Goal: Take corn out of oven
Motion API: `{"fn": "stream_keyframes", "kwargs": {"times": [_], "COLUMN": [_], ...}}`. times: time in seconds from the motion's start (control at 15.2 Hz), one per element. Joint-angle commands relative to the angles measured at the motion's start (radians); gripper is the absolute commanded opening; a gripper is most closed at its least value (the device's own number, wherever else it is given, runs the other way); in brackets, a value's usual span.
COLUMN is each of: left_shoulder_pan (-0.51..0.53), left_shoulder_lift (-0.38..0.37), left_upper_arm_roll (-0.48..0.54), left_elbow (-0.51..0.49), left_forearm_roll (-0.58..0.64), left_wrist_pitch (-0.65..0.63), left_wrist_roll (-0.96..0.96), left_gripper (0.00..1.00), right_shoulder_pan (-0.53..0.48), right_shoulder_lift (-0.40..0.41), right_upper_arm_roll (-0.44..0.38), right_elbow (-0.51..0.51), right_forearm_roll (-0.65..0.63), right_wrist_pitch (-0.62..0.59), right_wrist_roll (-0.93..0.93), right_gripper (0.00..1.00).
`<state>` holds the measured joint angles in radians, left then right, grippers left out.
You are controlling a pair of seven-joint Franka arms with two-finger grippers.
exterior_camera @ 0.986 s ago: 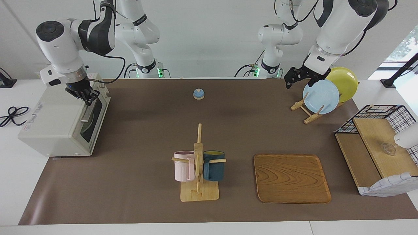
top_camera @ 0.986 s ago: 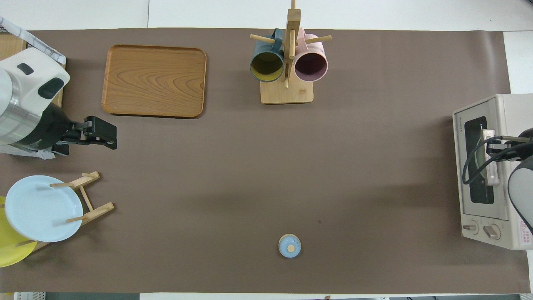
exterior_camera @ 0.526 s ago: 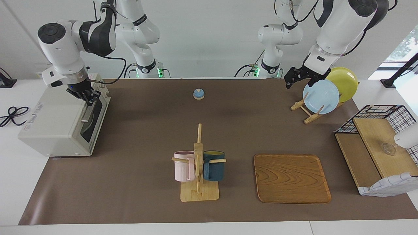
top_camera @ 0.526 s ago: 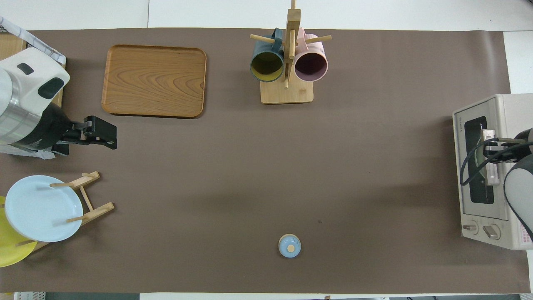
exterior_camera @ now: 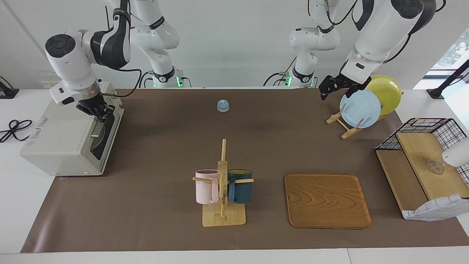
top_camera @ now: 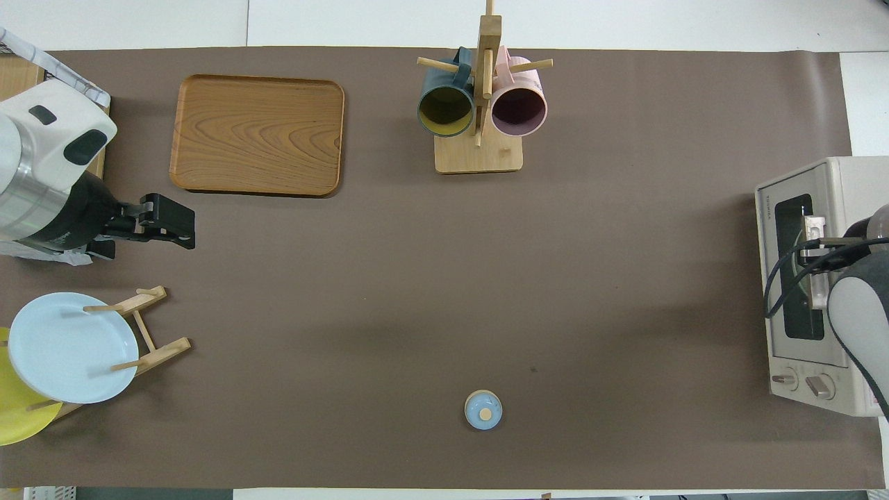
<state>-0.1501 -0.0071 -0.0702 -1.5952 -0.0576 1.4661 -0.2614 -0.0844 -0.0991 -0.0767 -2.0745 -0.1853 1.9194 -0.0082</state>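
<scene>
The off-white oven stands at the right arm's end of the table, also in the overhead view. Its dark glass door looks closed, with the silver bar handle across it. The corn is hidden. My right gripper is at the middle of the handle; in the overhead view the arm covers most of it. My left gripper hangs in the air beside the plate rack, also in the overhead view, and waits.
A plate rack holds a blue plate and a yellow plate. A mug tree bears a pink and a dark blue mug. A wooden tray, a small blue bell and a wire basket are also on the table.
The right arm's wrist and elbow have shifted a little toward the robots above the oven, the gripper staying at the handle. The door has not visibly moved. The left arm is still.
</scene>
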Motion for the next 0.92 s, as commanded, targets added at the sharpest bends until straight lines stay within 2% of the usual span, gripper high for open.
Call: {"fn": "stream_keyframes", "kwargs": {"times": [0.0, 0.39, 0.66, 0.85], "left_shoulder_pan": [0.001, 0.001, 0.001, 0.001], "left_shoulder_lift": [-0.014, -0.014, -0.014, -0.014], "left_upper_arm_roll": [0.0, 0.0, 0.0, 0.0], "left_elbow": [-0.009, -0.009, -0.009, -0.009], "left_forearm_roll": [0.019, 0.019, 0.019, 0.019], "left_wrist_pitch": [0.005, 0.005, 0.005, 0.003], "left_wrist_roll": [0.001, 0.001, 0.001, 0.001], "left_gripper": [1.0, 1.0, 1.0, 1.0], "right_shoulder_pan": [-0.012, -0.037, 0.004, 0.04], "right_shoulder_lift": [-0.002, -0.002, 0.006, 0.044], "right_upper_arm_roll": [0.006, 0.006, 0.008, 0.008], "right_elbow": [-0.024, -0.042, -0.045, -0.047], "right_forearm_roll": [-0.019, -0.005, -0.002, 0.001], "right_wrist_pitch": [0.018, 0.029, 0.039, 0.093], "right_wrist_roll": [-0.029, -0.087, -0.07, -0.055], "right_gripper": [0.0, 0.0, 0.0, 0.0]}}
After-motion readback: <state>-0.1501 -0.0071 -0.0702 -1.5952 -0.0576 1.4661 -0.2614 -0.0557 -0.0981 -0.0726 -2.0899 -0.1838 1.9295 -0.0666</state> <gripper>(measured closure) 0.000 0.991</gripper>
